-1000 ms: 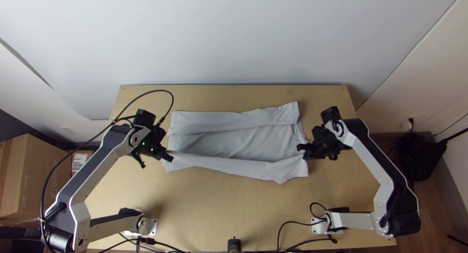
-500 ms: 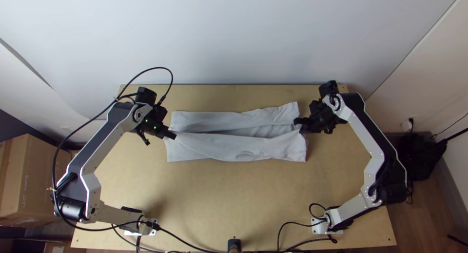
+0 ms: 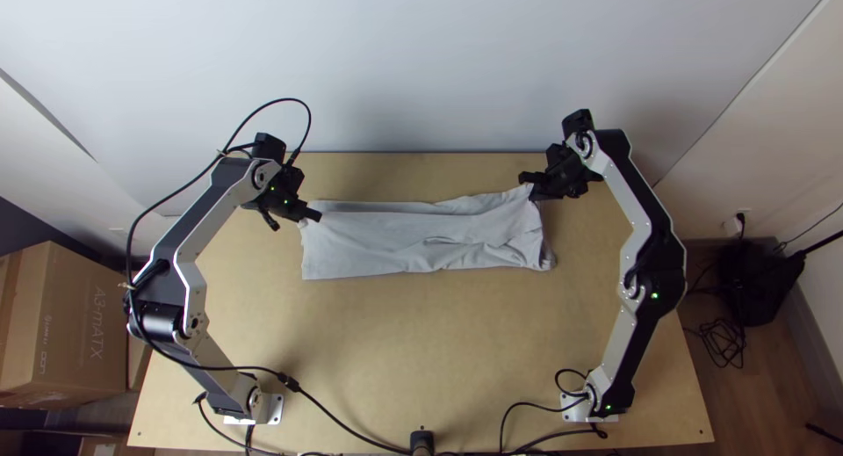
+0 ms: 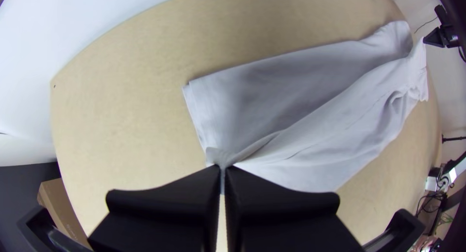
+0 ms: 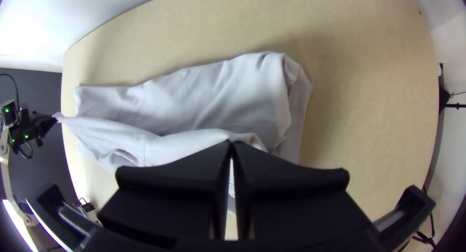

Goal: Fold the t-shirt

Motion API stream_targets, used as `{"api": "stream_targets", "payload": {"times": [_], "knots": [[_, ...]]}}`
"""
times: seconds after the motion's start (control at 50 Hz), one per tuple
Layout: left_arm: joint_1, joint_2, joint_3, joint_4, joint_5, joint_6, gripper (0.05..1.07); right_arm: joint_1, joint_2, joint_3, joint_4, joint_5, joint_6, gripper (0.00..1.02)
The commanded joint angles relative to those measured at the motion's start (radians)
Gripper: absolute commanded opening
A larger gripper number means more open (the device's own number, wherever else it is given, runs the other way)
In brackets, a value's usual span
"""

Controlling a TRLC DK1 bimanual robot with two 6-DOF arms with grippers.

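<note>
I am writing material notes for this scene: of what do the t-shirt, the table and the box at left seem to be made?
T-shirt: thin, matt fabric, perhaps cotton; it drapes in soft creases.
Table: probably plain wood board, its pale tan surface dull and even.
Box: most likely cardboard, brown and matt, with flat sides and straight creased edges.

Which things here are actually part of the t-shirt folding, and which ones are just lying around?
Part of the job:
- t-shirt, a gathered part in each gripper
- left gripper, shut on the cloth
- right gripper, also shut on it

Just lying about:
- cardboard box, at the top view's left
- tangled black cable, on the floor at its right
</note>
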Motion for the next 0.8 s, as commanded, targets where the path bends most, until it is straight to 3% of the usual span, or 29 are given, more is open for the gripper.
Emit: {"api": "stream_targets", "payload": {"times": [0.0,0.3,0.34,0.38,0.42,0.46,0.5,0.56,0.78], "knots": [[0.011,0.063,0.019,0.027,0.007,-0.014,0.08,-0.012,0.109,0.096,-0.006,0.005,0.026,0.02],[-0.006,0.118,-0.02,0.129,0.009,-0.091,0.08,-0.024,0.308,0.188,0.02,0.027,0.053,0.02],[-0.009,0.109,-0.03,0.131,0.009,-0.102,0.16,-0.027,0.316,0.188,0.035,0.027,0.059,0.02],[-0.014,0.094,-0.05,0.146,0.01,-0.103,0.42,-0.03,0.318,0.187,0.05,0.028,0.063,0.13],[-0.015,0.071,-0.08,0.171,0.01,-0.105,0.69,-0.033,0.311,0.187,0.06,0.028,0.066,0.35],[-0.017,0.046,-0.109,0.203,0.012,-0.106,0.89,-0.039,0.301,0.187,0.07,0.03,0.072,0.6],[-0.014,0.022,-0.132,0.238,0.012,-0.12,1.01,-0.045,0.282,0.185,0.078,0.028,0.086,0.85],[-0.001,-0.015,-0.153,0.264,0.026,-0.137,1.02,-0.061,0.249,0.177,0.09,0.03,0.09,0.98],[0.094,-0.123,-0.195,0.263,0.204,-0.203,1.02,-0.111,0.045,0.032,0.199,0.013,0.113,0.98]]}}
